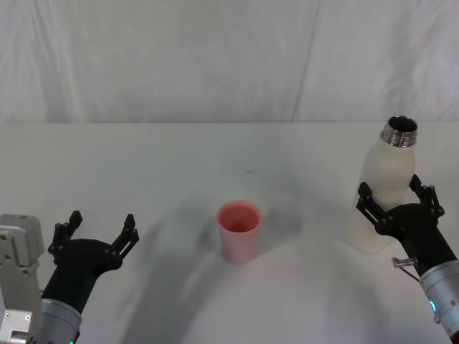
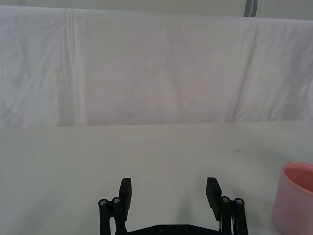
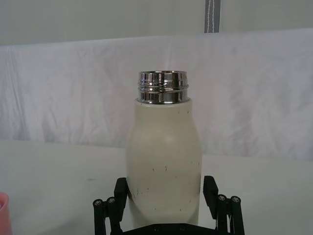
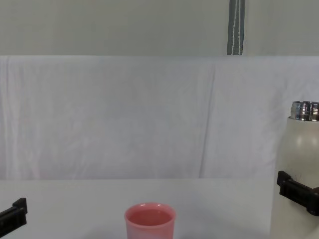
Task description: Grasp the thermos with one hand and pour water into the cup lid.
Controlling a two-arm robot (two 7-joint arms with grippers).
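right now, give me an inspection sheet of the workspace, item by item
surface: white table, small dark speck behind the cup lid
thermos: upright at the right, steel neck uncapped
cup lid: upright mid-table, apart from the thermos
clutter: nothing seen
right gripper: open, a finger on each side of the thermos body, not yet closed
left gripper: open, holding nothing, at the table's near left
cables: nothing seen
surroundings: white cloth backdrop, grey strap above it

- The left tool [image 1: 100,230] is showing black, blocky fingers with silver screws at the knuckles.
- A grey metal housing [image 1: 16,247] is sitting beside it.
- The right tool [image 1: 399,198] is wearing a teal-lit silver wrist cuff [image 1: 439,287].
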